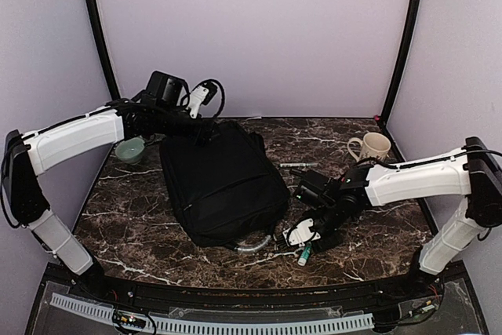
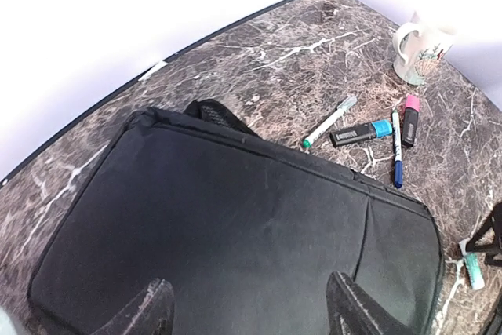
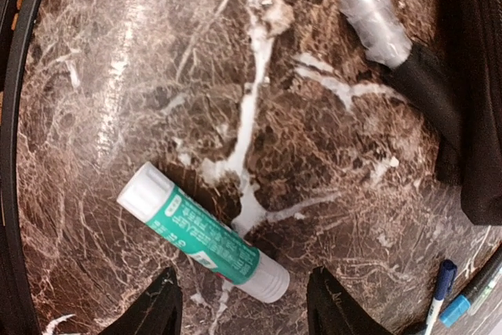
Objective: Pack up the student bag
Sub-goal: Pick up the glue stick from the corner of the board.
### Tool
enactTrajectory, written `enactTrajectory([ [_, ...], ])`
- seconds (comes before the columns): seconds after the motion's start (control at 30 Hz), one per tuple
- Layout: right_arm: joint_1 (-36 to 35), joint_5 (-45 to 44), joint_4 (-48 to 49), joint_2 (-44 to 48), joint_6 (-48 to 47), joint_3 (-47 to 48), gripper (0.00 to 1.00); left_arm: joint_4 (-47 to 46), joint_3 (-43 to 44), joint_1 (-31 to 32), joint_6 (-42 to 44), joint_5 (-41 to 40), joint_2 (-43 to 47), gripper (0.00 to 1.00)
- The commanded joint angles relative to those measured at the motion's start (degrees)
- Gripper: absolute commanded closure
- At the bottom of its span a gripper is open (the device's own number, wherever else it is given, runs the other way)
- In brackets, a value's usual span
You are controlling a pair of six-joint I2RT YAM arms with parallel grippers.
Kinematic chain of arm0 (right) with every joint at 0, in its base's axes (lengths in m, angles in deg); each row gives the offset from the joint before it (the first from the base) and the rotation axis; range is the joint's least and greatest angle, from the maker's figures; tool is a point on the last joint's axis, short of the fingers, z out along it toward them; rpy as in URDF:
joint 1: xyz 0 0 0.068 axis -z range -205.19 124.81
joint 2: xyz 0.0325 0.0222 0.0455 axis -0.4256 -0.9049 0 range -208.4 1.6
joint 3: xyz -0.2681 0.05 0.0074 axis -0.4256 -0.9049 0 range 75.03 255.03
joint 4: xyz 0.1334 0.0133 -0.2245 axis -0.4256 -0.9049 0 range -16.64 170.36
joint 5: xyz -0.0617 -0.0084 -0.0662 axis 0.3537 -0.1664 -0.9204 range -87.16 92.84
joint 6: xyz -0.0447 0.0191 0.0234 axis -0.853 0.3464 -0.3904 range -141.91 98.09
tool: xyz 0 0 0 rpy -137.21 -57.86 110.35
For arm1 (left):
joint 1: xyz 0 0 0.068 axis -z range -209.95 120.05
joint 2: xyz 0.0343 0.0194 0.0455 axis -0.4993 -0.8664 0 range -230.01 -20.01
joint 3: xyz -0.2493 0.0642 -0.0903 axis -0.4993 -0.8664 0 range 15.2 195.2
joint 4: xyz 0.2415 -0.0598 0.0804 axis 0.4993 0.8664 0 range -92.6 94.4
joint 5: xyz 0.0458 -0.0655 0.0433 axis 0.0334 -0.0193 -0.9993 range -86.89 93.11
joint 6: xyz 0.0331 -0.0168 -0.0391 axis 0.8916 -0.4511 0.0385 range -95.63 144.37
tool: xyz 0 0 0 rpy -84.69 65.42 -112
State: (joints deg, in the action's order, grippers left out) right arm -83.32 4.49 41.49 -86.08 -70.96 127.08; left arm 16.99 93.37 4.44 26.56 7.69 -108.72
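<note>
The black student bag (image 1: pixel 223 182) lies flat in the middle of the table, its pale grey loop handle (image 1: pixel 252 245) at the near end. My left gripper (image 1: pixel 205 134) is open and empty, hovering over the bag's far end; the bag's fabric (image 2: pixel 235 225) fills the left wrist view between the fingers (image 2: pixel 149 313). My right gripper (image 1: pixel 307 247) is open and empty, just above a green and white glue stick (image 3: pixel 202 233) that lies on the table right of the handle (image 3: pixel 369 5). The stick lies slantwise between the fingertips (image 3: pixel 161 307), untouched.
A white marker (image 2: pixel 329 121), a black marker with a blue cap (image 2: pixel 359 132), a pink-capped marker (image 2: pixel 409 119) and a blue pen (image 2: pixel 397 158) lie right of the bag. A cream mug (image 1: pixel 372 147) stands far right. A green bowl (image 1: pixel 130 149) sits far left.
</note>
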Motion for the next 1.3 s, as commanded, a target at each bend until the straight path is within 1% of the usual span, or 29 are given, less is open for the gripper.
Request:
enactTrajectory([
  [0.0, -3.0, -2.56, -1.91, -2.69, -1.38, 2.62, 0.47, -6.63, -0.55, 0.25, 3.43, 3.01, -1.92, 0.31],
  [0.13, -4.42, -4.72, -3.31, -3.15, -2.02, 2.36, 0.51, -13.46, -8.89, 0.24, 5.16, 0.42, 1.06, 0.31],
  [0.17, -4.6, -4.92, -3.67, -4.58, -2.13, 2.41, 0.52, -14.88, -10.89, 0.3, 5.4, 0.23, 1.94, 0.31],
  [0.23, -4.71, -5.49, -4.24, -5.49, -2.27, 2.57, 0.54, -15.69, -12.53, 0.24, 5.32, 0.39, 3.21, 0.3],
  [0.37, -4.77, -6.17, -4.24, -7.19, -1.73, 3.21, 0.6, -15.85, -12.71, 0.25, 4.64, 1.66, 4.68, 0.3],
  [0.53, -4.8, -5.21, -5.21, -8.65, -0.16, 4.81, 0.72, -15.76, -12.99, 0.27, 4.16, 2.5, 5.55, 0.3],
  [0.6, -4.75, -4.87, -5.64, -9.0, 0.6, 5.21, 0.73, -15.54, -12.9, 0.28, 4.07, 2.75, 5.43, 0.3],
  [0.63, -4.79, -4.47, -5.67, -9.12, 1.07, 5.38, 0.71, -15.43, -12.81, 0.28, 3.98, 2.81, 5.35, 0.3],
  [0.7, -4.77, -3.42, -5.69, -9.13, 2.13, 5.36, 0.65, -15.29, -12.69, 0.31, 3.89, 2.95, 5.3, 0.3],
  [0.73, -4.77, -2.77, -5.68, -9.16, 2.71, 5.39, 0.64, -15.29, -12.69, 0.25, 3.87, 3.06, 5.3, 0.3],
  [0.8, -4.77, -1.85, -5.96, -9.45, 3.58, 5.38, 0.68, -15.33, -12.7, 0.29, 3.78, 3.14, 5.23, 0.3],
  [1.0, -4.71, -1.82, -4.83, -8.87, 7.53, 4.64, 0.83, -14.79, -12.41, 0.24, 3.69, 3.65, 4.95, 0.3],
  [1.2, -2.78, -0.3, -5.39, -5.25, 10.82, 3.68, 0.88, -12.2, -10.88, 0.5, 4.27, 3.94, 3.44, 0.3],
  [1.27, -0.65, 1.74, -4.86, -3.11, 12.5, 3.01, 0.88, -11.15, -10.6, 2.6, 5.99, 3.48, 3.28, 0.3],
])
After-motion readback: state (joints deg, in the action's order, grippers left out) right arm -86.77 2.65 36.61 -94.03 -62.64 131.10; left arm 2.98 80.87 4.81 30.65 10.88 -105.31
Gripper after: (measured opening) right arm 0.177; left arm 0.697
